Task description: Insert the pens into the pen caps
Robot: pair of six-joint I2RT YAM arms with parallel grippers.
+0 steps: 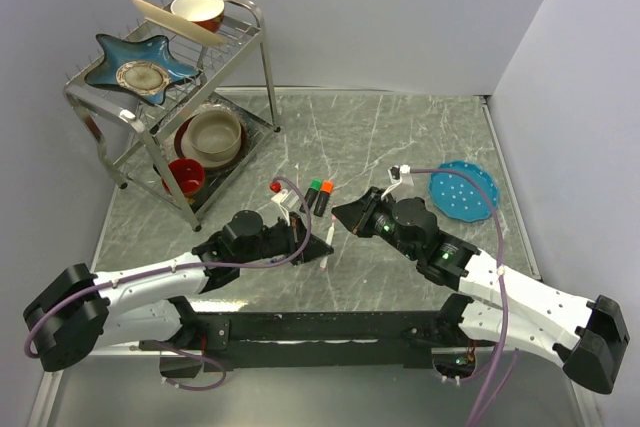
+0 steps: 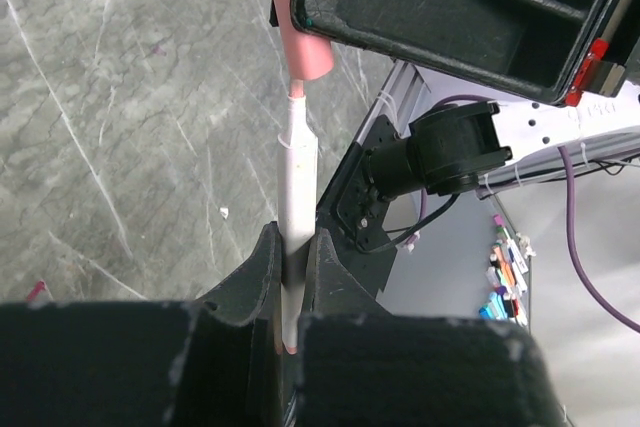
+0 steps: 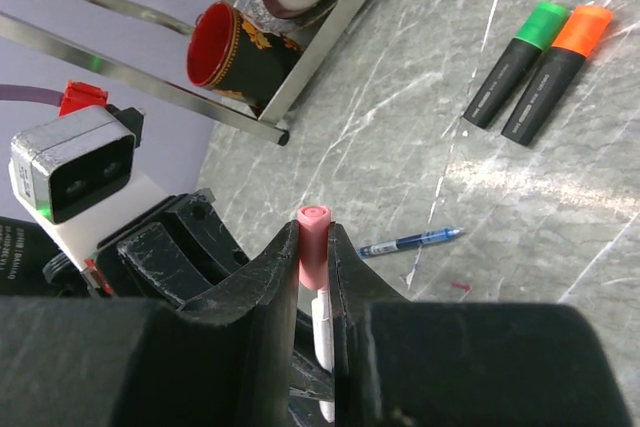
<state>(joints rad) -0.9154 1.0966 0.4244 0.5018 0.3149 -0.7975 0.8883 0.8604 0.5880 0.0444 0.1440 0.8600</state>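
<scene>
- The white-pink stick pen (image 2: 297, 182) is gripped in the left claw (image 2: 295, 252), lower centre.
- The pale pink cap (image 3: 314, 227) is pinched by the right claw (image 3: 313, 257), meeting the pen's tip.

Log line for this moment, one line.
left gripper: shut on white pen | right gripper: shut on pink cap | pen tip at cap mouth | highlighters: capped, on table | ballpoint: on table

Left fingers (image 2: 255, 282) partly hide the white pen (image 2: 297, 182).
</scene>
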